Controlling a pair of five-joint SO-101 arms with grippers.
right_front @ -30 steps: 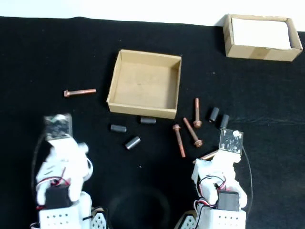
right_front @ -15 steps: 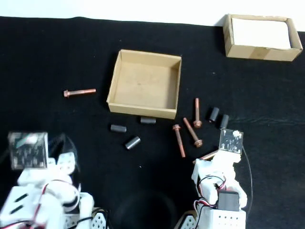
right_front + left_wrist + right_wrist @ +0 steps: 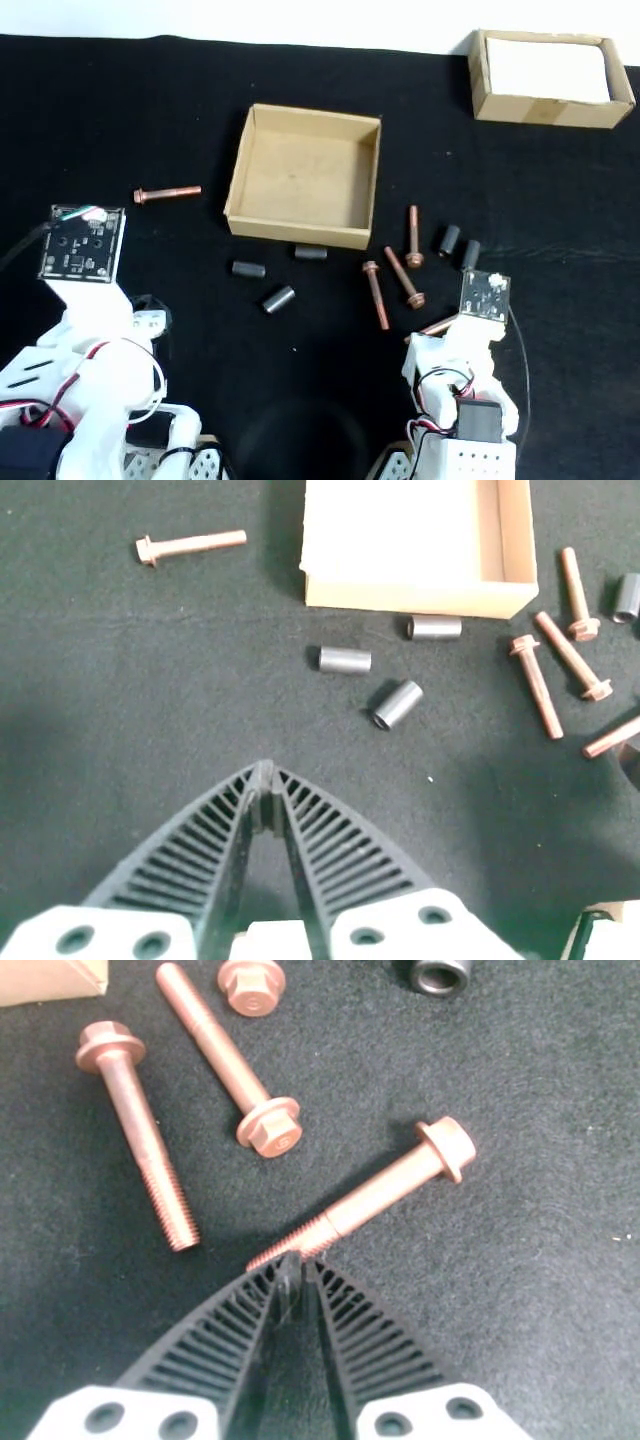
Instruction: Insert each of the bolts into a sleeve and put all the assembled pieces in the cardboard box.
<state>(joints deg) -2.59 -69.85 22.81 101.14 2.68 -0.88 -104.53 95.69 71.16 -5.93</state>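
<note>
The open cardboard box [image 3: 300,231] sits mid-table. Several copper bolts lie around it: one to its left [image 3: 167,193], three to its right [image 3: 404,277] and one by the right arm [image 3: 437,325]. Black sleeves lie in front of the box [image 3: 279,298] and at the right [image 3: 449,238]. My left gripper [image 3: 262,778] is shut and empty, hovering over bare cloth short of three sleeves [image 3: 397,704]. My right gripper [image 3: 292,1268] is shut, its tips touching the threaded end of a bolt [image 3: 385,1190] that lies on the cloth.
A second cardboard box [image 3: 545,108] with a white sheet inside stands at the back right corner. A black cloth [image 3: 150,110] covers the table. The left arm [image 3: 90,340] fills the front left, the right arm [image 3: 465,400] the front right.
The left arm swung out to the left and then came up and forward, its camera board now higher over the table. The right arm, bolts and sleeves have not moved.
</note>
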